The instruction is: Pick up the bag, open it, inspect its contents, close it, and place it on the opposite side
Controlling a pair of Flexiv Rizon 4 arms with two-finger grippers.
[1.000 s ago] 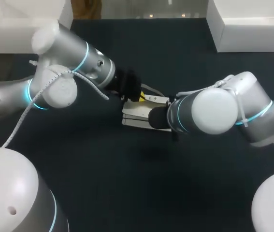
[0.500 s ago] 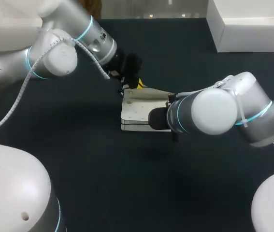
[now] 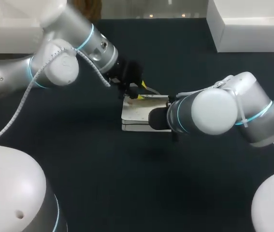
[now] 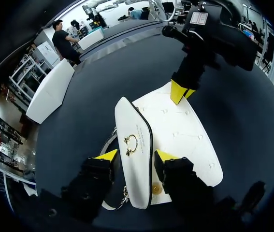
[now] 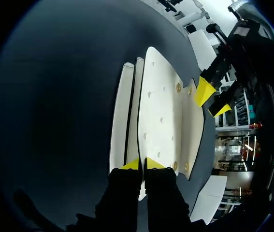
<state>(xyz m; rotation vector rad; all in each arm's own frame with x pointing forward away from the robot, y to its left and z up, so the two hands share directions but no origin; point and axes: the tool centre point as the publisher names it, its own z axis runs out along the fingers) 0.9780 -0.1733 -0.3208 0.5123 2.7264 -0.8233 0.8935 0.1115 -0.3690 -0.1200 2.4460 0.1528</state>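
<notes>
Flap (image 4: pixel 132 125) pinched by left gripper (image 4: pixel 137 155) | right gripper (image 5: pixel 140 164) squeezes bag (image 5: pixel 161 111) edge, holds it down | I should lift flap slowly so bag sits flat.

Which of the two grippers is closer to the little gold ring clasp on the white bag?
Left. The left gripper sits right at the gold ring clasp; the right gripper pinches the white bag at its opposite edge.

One white bag (image 3: pixel 136 116), one left claw (image 4: pixel 137 155), one right claw (image 5: pixel 141 164)
</notes>
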